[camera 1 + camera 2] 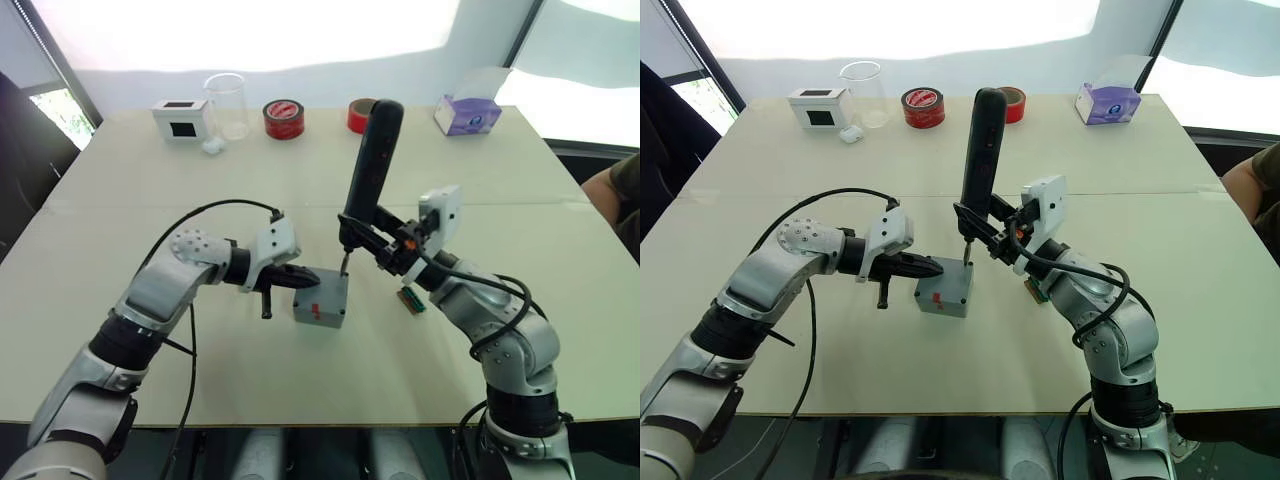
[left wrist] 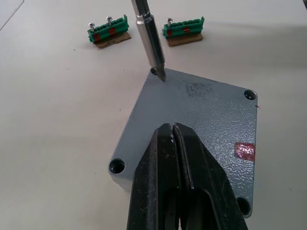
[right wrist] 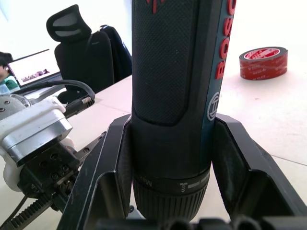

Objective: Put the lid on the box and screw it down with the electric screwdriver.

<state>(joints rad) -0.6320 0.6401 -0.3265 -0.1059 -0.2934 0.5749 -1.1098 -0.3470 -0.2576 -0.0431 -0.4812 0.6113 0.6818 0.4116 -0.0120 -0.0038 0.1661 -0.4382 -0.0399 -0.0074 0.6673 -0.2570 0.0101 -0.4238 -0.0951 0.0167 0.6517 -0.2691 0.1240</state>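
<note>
Lid position: the lid (image 2: 199,129) already sits on the box (image 1: 320,301), edges flush, near the middle of the table (image 1: 150,200), between my two arms.
Left gripper: my left gripper (image 2: 178,139) has its two fingers pressed together with nothing between them; the tips rest on the lid surface. Judged purpose: to pin the lid down so it cannot turn or shift under the driver.
Right gripper: my right gripper (image 3: 175,191) is clamped around the lower body of the electric screwdriver (image 1: 372,160), one finger on each side, holding the tool nearly upright, leaning slightly.
Bit location: the bit tip (image 2: 160,74) stands at the rim of one corner screw hole, on the corner far from my left fingers. Whether a screw is seated there, I cannot tell.
Left wrist view adds: the exact bit-to-hole relation, the empty holes at the other corners, a red mark on the lid, and two green terminal blocks (image 2: 109,32) just past the box.
Right wrist view adds: the clamp on the tool body.
Head views add: overall tool tilt and both arm postures.
</note>
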